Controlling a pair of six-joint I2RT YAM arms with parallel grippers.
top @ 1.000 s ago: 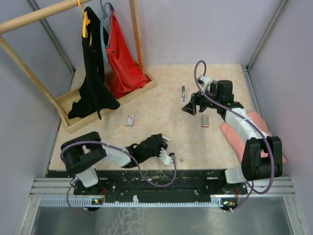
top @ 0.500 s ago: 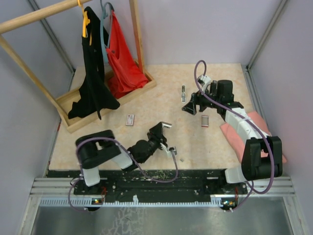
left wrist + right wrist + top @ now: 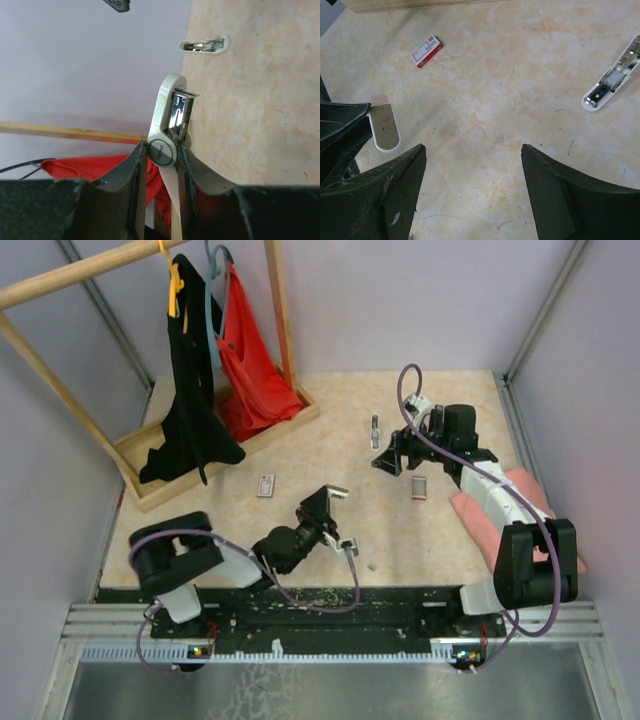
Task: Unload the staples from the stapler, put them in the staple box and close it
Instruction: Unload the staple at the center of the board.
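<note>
My left gripper [image 3: 328, 502] [image 3: 162, 150] is shut on the stapler [image 3: 167, 100], pinching it at its round grey hinge cap. The stapler is white, stands up from the fingers, and its shiny metal magazine [image 3: 179, 112] is swung open beside the white arm. Whether staples sit in the magazine I cannot tell. A tiny grey speck [image 3: 370, 565], possibly staples, lies on the table near the front edge. My right gripper [image 3: 388, 458] [image 3: 472, 150] hangs open over bare tabletop at the back right, holding nothing.
A second white stapler and a small flat box lie near the right gripper, the stapler behind it and the box in front. A red-and-white box [image 3: 266, 485] [image 3: 427, 50] lies mid-table. A wooden rack with garments [image 3: 200, 390] stands back left. A pink cloth [image 3: 500, 510] lies right.
My left gripper has lifted from near the front edge and turned to point away from the bases, the stapler still held. The right arm has not moved.
</note>
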